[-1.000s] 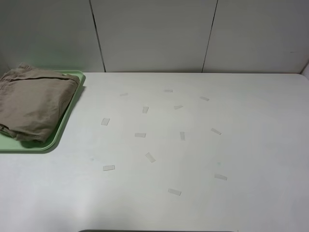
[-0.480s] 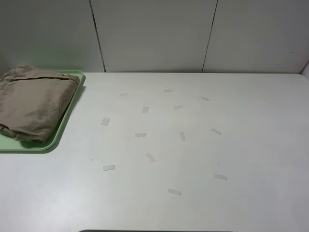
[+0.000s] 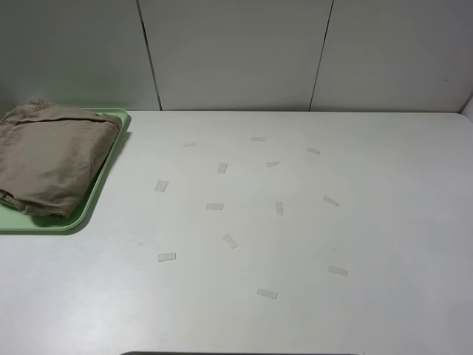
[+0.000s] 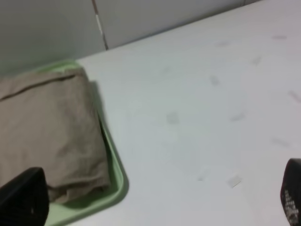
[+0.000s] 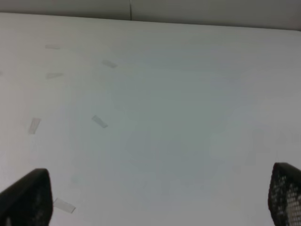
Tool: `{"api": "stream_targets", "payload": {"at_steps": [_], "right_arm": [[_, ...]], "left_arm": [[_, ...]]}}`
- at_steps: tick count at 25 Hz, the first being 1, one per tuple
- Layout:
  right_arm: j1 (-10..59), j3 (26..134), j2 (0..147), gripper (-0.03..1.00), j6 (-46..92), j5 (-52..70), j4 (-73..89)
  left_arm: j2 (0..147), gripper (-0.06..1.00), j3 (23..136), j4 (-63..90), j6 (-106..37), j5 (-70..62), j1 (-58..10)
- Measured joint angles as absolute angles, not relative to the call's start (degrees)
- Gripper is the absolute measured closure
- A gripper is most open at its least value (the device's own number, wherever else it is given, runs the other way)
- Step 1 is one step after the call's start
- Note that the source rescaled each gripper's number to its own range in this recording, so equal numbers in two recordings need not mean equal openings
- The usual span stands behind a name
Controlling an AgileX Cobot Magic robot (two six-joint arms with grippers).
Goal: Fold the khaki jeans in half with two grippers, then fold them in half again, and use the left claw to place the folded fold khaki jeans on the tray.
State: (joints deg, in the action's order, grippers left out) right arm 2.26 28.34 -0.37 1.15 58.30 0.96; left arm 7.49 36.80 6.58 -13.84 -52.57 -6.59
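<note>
Jeans (image 3: 52, 159) lie folded on the tray (image 3: 96, 196), soft and limp, best pinched at a thick folded edge; my left gripper (image 4: 155, 200) and right gripper (image 5: 155, 197) gape empty.

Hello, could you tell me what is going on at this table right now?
Nothing is being handled. The khaki jeans lie folded on the tray at the table's far left corner. The left claw and the right gripper are both open and empty, out of the overhead view. Small tape strips dot the table.
</note>
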Motion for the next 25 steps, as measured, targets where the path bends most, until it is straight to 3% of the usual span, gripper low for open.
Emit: {"api": "stream_targets", "payload": {"at_steps": [6,25], "right_arm": [[2.26,28.34,-0.37,-0.03,1.15,58.30,0.96],[2.26,28.34,-0.37,-0.03,1.15,58.30,0.96]], "left_arm": [[-0.14,-0.04,33.33,3.55,-6.45,-56.01,-6.59],[-0.49,-0.02,29.03,-2.93,3.46,-62.14,-6.59]]}}
